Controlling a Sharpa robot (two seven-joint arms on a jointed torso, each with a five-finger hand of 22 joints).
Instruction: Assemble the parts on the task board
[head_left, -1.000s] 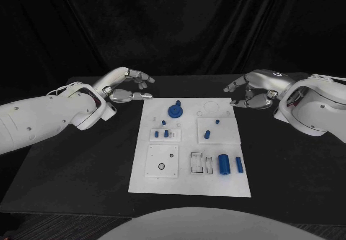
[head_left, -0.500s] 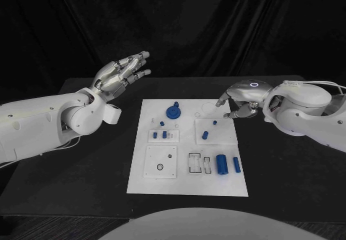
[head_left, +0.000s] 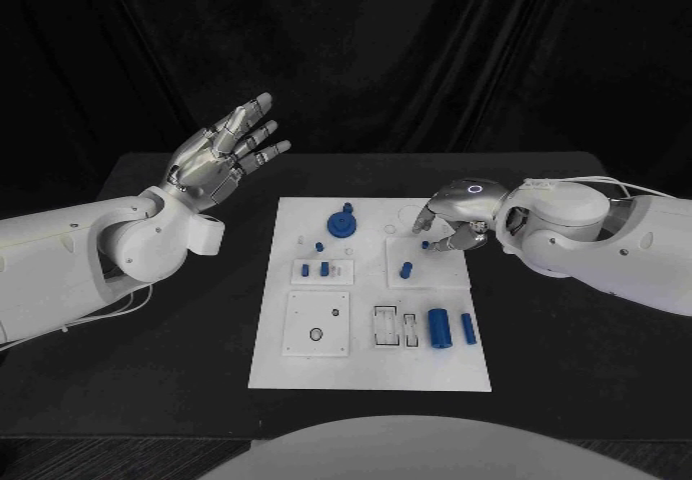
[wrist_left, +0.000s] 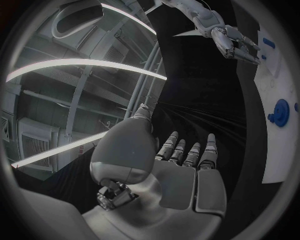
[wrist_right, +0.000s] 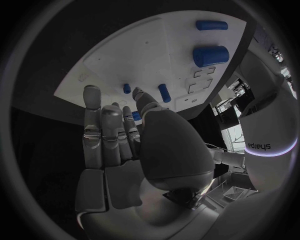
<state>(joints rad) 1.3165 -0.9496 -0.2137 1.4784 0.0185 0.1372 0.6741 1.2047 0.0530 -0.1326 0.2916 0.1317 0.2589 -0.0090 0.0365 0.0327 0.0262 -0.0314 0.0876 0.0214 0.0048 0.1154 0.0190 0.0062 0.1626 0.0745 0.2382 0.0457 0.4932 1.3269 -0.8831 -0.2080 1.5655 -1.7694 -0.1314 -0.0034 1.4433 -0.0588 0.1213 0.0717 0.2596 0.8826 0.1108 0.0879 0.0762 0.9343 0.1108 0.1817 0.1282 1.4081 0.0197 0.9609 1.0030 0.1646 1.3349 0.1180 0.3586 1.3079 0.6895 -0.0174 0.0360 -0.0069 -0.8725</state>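
Left hand raised, fingers spread, empty; right hand unclenched over task board

Black counter against a black curtain, with a bright ceiling overhead.

The counter is matte black and runs back to a black curtain hanging in soft vertical folds. In the left wrist view, long curved light strips glow across a pale ceiling with ducts and framework between them.

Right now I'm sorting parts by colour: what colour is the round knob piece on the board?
Blue; the round knob piece shows best in the head view.
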